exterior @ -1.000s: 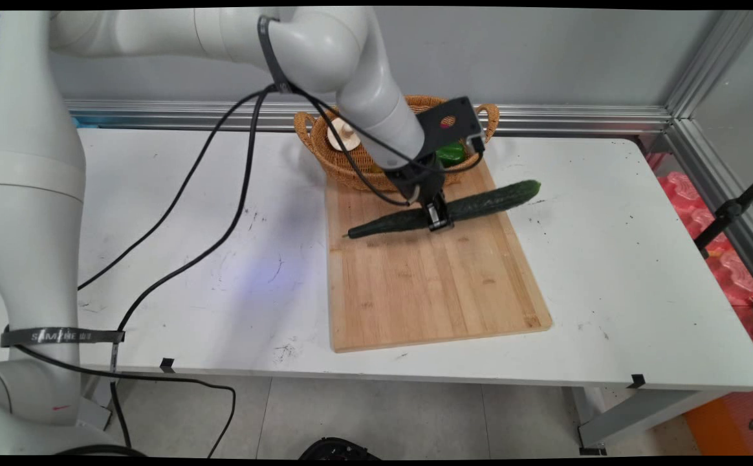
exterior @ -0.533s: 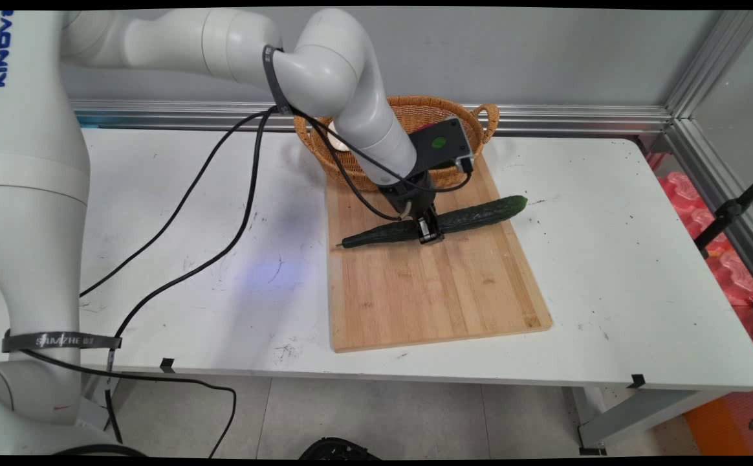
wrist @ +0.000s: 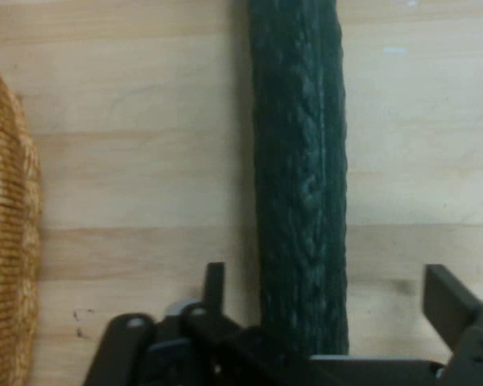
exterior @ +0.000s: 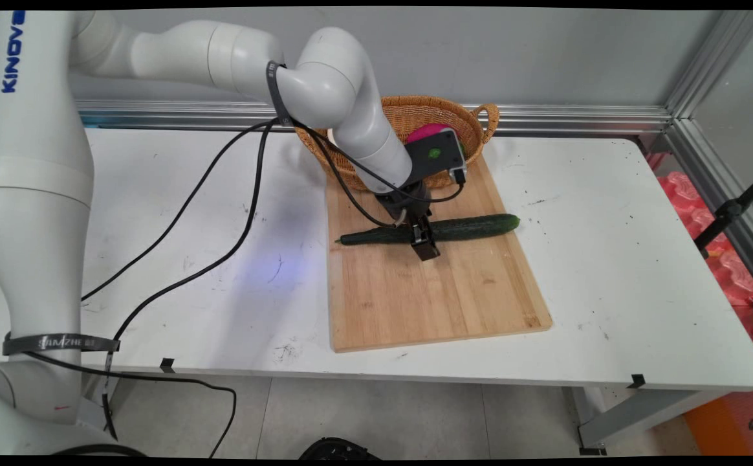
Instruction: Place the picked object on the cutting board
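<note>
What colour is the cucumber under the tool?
Dark green with a bumpy skin; the cucumber shows best in the hand view.

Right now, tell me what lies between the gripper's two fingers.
The cucumber lies between the fingers of the gripper, crosswise on the cutting board; the hand view shows it, with gaps on both sides.

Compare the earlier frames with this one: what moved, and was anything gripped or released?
The gripper carried the cucumber toward the table's near side and leveled it across the cutting board. In the hand view its fingers now stand apart around it. Board and basket stayed put.
</note>
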Robot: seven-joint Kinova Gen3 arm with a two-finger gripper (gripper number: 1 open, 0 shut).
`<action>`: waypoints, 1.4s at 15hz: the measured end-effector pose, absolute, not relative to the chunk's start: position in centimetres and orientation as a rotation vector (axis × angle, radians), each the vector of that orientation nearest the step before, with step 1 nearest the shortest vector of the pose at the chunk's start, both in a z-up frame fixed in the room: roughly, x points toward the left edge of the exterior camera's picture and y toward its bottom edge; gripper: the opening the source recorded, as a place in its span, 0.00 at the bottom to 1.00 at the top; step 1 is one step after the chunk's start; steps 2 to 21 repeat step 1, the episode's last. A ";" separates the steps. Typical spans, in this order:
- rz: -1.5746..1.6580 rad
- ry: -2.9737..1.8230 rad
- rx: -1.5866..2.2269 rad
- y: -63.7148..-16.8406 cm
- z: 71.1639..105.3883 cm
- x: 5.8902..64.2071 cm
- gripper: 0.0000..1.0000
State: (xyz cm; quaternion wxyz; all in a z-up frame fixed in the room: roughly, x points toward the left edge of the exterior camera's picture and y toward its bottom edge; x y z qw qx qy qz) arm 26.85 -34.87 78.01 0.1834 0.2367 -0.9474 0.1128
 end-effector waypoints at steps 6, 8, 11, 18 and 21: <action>0.316 -2.673 0.666 -34.9 77.8 26.9 1.00; 0.316 -2.673 0.666 -34.9 77.8 26.9 1.00; 0.316 -2.673 0.666 -34.9 77.8 26.9 1.00; 0.316 -2.673 0.666 -34.9 77.8 26.9 1.00; 0.316 -2.673 0.666 -34.9 77.8 26.9 1.00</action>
